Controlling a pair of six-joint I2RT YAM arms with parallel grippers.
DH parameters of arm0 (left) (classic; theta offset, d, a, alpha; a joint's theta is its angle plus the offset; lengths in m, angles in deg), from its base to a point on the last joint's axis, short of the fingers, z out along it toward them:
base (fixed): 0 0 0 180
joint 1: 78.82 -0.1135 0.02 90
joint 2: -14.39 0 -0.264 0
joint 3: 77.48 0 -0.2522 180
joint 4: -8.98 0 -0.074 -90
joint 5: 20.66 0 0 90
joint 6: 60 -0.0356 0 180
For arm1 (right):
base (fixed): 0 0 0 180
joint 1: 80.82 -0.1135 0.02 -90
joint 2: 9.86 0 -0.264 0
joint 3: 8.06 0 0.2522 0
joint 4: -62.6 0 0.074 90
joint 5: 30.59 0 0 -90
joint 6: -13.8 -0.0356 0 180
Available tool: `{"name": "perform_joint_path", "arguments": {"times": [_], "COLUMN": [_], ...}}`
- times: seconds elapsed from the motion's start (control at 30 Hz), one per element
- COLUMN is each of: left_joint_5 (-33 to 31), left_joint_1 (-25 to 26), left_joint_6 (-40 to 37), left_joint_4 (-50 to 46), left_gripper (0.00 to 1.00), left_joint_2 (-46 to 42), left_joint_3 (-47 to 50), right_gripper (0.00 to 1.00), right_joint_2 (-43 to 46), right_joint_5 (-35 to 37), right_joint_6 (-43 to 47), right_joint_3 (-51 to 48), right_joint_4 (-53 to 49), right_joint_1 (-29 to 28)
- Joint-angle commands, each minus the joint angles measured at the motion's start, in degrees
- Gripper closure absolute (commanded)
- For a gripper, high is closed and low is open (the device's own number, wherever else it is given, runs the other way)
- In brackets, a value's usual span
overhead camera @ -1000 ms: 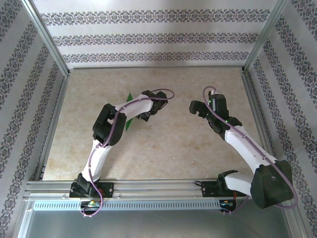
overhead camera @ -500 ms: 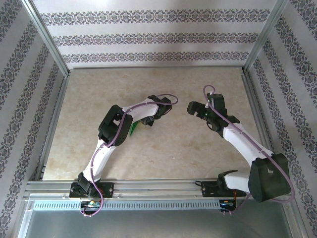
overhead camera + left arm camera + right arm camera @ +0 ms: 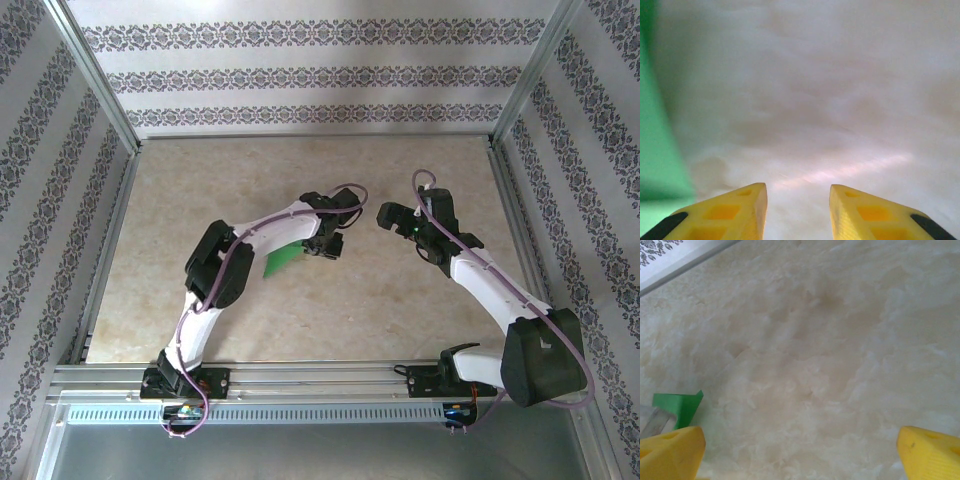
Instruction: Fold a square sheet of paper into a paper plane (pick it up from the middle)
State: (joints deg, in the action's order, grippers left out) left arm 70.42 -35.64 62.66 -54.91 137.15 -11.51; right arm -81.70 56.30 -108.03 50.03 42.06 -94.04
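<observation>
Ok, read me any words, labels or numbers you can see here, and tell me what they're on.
None can be read. The bright green paper is plain, the beige marbled tabletop is unmarked, and the patterned wallpaper carries floral bands, no letters.

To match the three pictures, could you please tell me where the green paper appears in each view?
Top external: green paper, just left of centre.
Left wrist: green paper, blurred, along the left edge.
Right wrist: green paper, a corner at lower left.
Shared landmark: the beige marbled tabletop.
</observation>
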Motion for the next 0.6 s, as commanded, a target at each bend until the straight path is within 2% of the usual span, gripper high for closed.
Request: {"name": "perform_joint_path", "arguments": {"times": [0.0,0.13,0.27,0.57], "left_joint_5": [10.8,8.3,7.7,8.2], "left_joint_1": [-0.1,-1.7,-5.8,-15.7], "left_joint_6": [2.6,1.7,1.7,5.9], "left_joint_4": [9.5,12.1,16.1,19.5], "left_gripper": [0.58,0.57,0.59,0.81], "left_joint_2": [-6.9,-13.4,-19.4,-20.8], "left_joint_3": [3.0,8.7,18.8,31.3], "right_gripper": [0.02,0.02,0.02,0.02], "right_joint_2": [-0.8,-1.9,-3.4,-6.4], "right_joint_5": [-0.2,-2.0,-4.7,-6.6], "right_joint_6": [-1.4,-1.6,-2.2,-3.7], "right_joint_3": [-0.9,-0.5,-0.2,0.9], "right_joint_4": [1.9,2.4,3.2,4.5], "right_joint_1": [0.7,0.7,0.6,-2.2]}}
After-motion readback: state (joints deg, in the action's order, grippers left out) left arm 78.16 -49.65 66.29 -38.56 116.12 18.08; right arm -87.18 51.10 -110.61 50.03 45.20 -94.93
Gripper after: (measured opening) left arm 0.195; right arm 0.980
